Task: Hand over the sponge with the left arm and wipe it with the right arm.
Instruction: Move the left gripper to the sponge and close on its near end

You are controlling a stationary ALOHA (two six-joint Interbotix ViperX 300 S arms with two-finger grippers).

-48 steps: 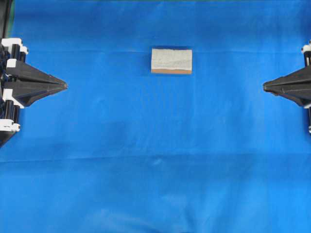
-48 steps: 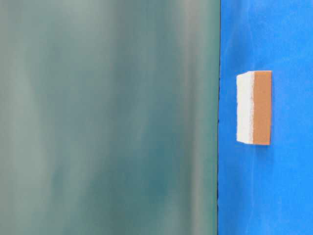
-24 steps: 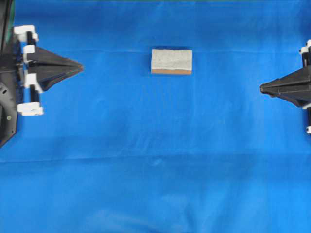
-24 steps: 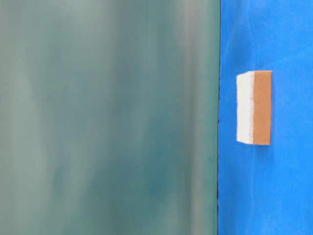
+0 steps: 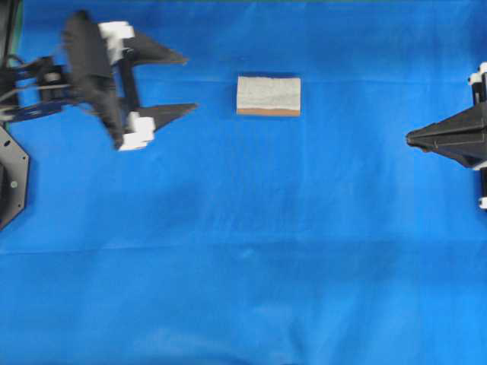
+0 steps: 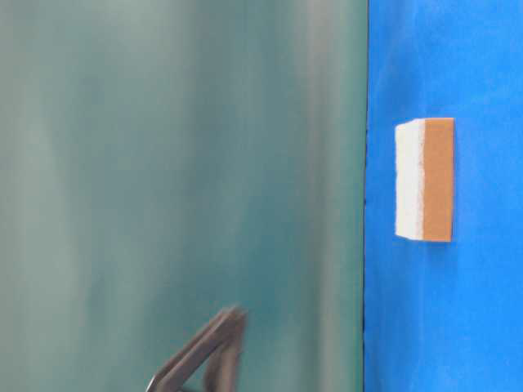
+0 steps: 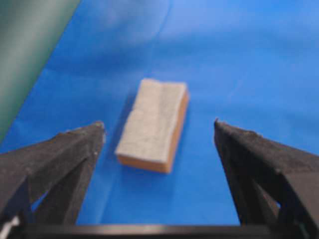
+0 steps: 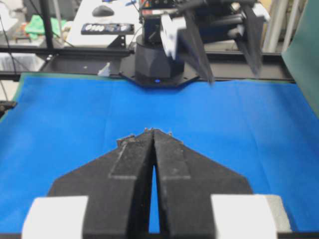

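The sponge (image 5: 268, 95) lies flat on the blue cloth, its mottled grey-white face up and a thin orange layer along its near edge. The table-level view shows the sponge (image 6: 425, 180) side-on, with nothing touching it. My left gripper (image 5: 190, 82) is open wide just left of the sponge, blurred by motion, its tips pointing at it. In the left wrist view the sponge (image 7: 152, 124) lies ahead between the two spread fingers (image 7: 75, 149), apart from both. My right gripper (image 5: 409, 138) is shut and empty at the right edge; its closed tips (image 8: 153, 131) hover over bare cloth.
The blue cloth (image 5: 243, 266) covers the whole table. A green backdrop (image 6: 180, 163) borders the cloth on the sponge's far side. The left arm's base (image 8: 154, 64) stands at the cloth's edge opposite the right gripper, with desks and clutter behind it.
The left gripper has opened from shut and swung right and upward toward the sponge. A blurred finger now shows in the table-level view. The right gripper and the sponge have hardly moved.
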